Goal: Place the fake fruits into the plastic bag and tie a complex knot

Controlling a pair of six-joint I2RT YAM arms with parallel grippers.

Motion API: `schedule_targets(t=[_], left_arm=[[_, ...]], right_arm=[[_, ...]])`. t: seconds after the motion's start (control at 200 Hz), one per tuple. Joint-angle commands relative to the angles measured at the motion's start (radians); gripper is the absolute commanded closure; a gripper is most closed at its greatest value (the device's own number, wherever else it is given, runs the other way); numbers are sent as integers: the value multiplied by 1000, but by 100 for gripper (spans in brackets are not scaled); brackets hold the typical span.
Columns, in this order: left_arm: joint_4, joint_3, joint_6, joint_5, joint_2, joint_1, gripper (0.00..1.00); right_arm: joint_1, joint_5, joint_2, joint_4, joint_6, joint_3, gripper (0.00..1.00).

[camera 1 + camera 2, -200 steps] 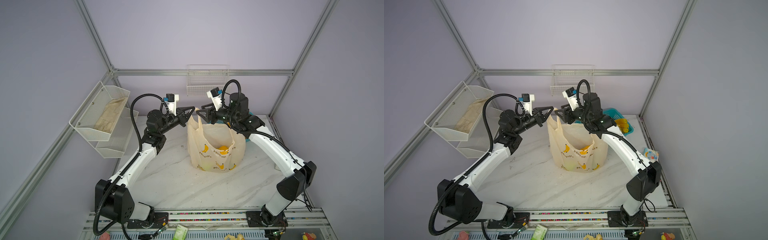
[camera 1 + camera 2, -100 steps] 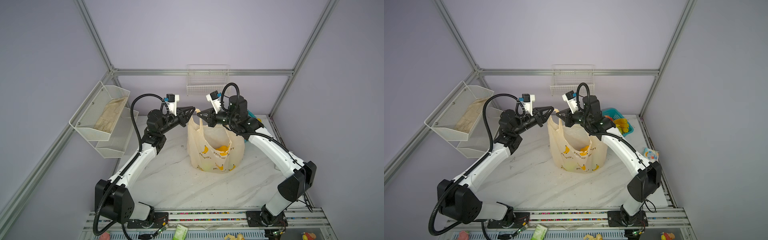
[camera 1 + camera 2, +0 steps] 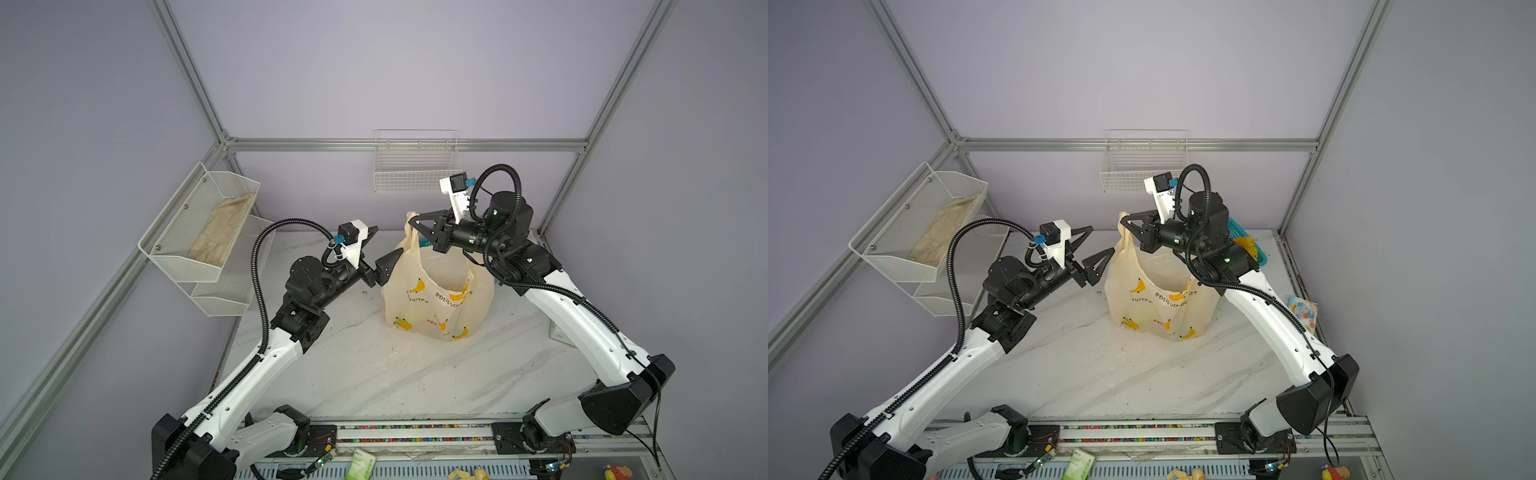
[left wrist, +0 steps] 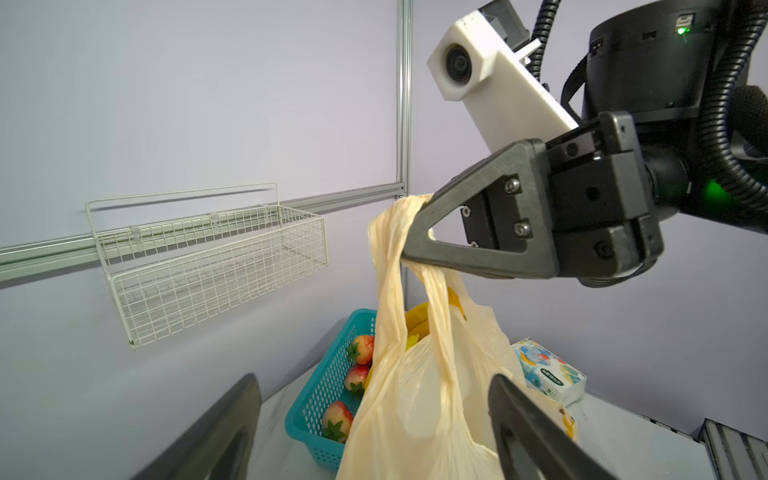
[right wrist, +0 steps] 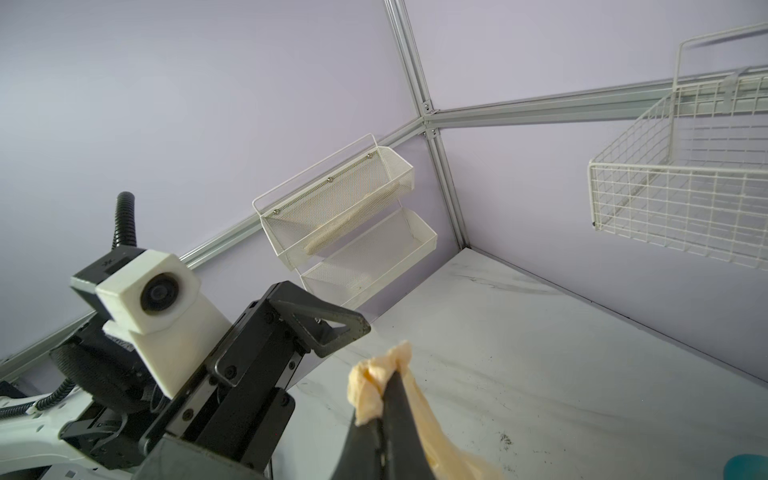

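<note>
The cream plastic bag (image 3: 436, 299) (image 3: 1158, 303) with printed bananas stands on the marble table. One handle strip (image 4: 395, 266) (image 5: 374, 386) is pulled upward. My right gripper (image 3: 413, 219) (image 3: 1124, 222) (image 5: 388, 384) is shut on the bunched top of that handle. My left gripper (image 3: 387, 240) (image 3: 1102, 240) (image 4: 374, 407) hangs open just left of the bag, holding nothing. Red strawberries (image 4: 360, 348) lie in a teal basket (image 4: 320, 399) (image 3: 1239, 230) behind the bag, with a yellow fruit (image 3: 1246, 245) beside them. No knot shows.
A tissue pack (image 3: 1302, 311) (image 4: 548, 370) lies at the table's right edge. A white wire basket (image 3: 415, 166) hangs on the back wall. A mesh shelf (image 3: 199, 224) with a cloth in it hangs on the left wall.
My left gripper opened, let go of the bag handle and dropped back to the left. My right gripper shut on the handle and now holds it up alone.
</note>
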Motion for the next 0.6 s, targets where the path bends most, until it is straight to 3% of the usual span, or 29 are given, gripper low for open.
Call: schedule_targets(t=[0.0,0.315,0.595], left_arm=[[-44,21,164,-31,18,-30,12],[-162,181,216,84,142,-39,10],[-133,280,139,208,217,-38,33]], right_arm=[[3,9,-22,55,35,8,100],[3,2,-12,37,31,26,100],[3,5,5,31,22,23,100]])
